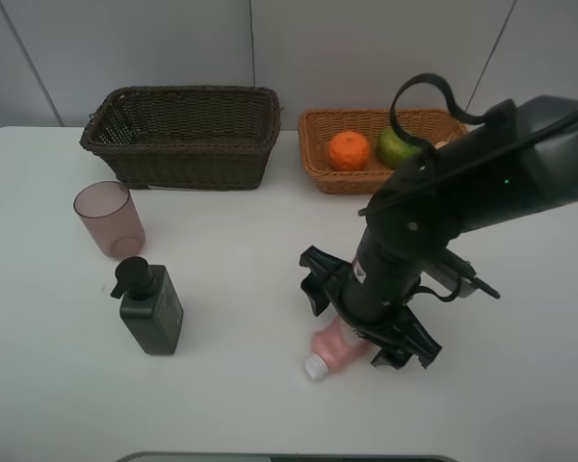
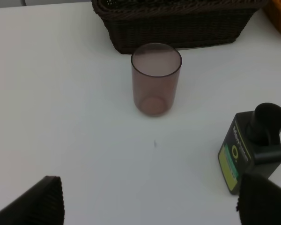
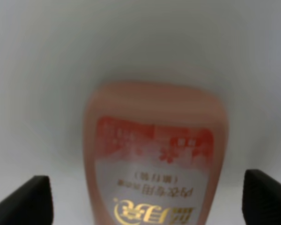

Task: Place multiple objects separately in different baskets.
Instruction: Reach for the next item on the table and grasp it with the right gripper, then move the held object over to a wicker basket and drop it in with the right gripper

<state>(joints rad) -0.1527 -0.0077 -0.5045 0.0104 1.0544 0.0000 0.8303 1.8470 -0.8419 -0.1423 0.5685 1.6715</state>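
The pink white-capped tube lies flat on the white table, near the front. My right gripper is down over it, open, one fingertip on each side with a gap to the tube. Standing at the left are the pinkish cup and the black pump bottle. My left gripper hangs open and empty short of them. An orange and a green fruit sit in the light tan basket. The dark brown basket stands at the back left.
The right arm reaches over the tan basket's right end and hides part of it. A black cable loop arches above that basket. The grey wall runs close behind both baskets.
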